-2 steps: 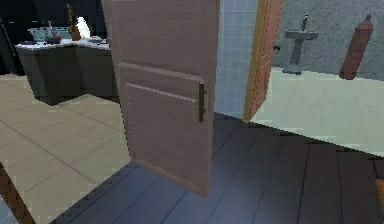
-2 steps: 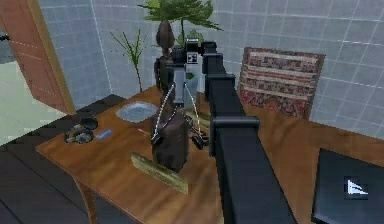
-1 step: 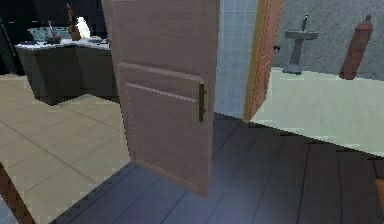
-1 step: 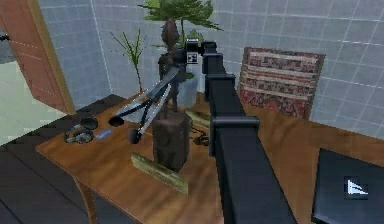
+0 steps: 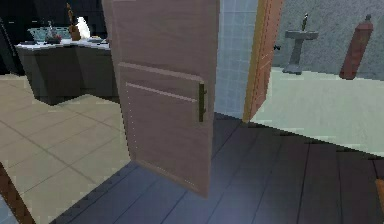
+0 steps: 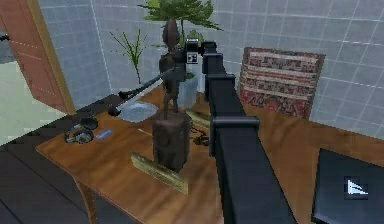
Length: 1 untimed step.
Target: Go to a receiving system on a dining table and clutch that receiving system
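A wooden table spans the arm side view. The dark arm rises from the bottom edge over it. At its far end my gripper reaches left, its fingers ending near a pale blue plate on the tabletop. I cannot tell whether it holds anything. A small dark rounded thing with a light blue bit beside it lies near the table's left corner. Just left of the arm, a brown statue stands on a block.
On the table are a flat greenish slab, a dark laptop, a potted plant and a patterned panel against the tiled wall. Ahead stands an open pinkish door, with a kitchen counter left and a bathroom sink right.
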### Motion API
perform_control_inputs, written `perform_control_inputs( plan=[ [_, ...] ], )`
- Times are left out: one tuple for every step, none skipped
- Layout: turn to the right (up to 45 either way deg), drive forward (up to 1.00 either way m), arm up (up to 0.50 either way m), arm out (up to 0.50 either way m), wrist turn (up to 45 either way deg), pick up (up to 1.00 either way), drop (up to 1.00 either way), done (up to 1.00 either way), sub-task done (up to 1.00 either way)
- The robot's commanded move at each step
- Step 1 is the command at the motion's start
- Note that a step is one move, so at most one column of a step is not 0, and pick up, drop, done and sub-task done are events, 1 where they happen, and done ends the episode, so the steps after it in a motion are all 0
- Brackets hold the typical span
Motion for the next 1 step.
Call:
perform_control_inputs(
  plan=[
    [0.0, 0.0, 0.0, 0.0, 45.0, 0.0, 0.0, 0.0, 0.0]
  ],
)
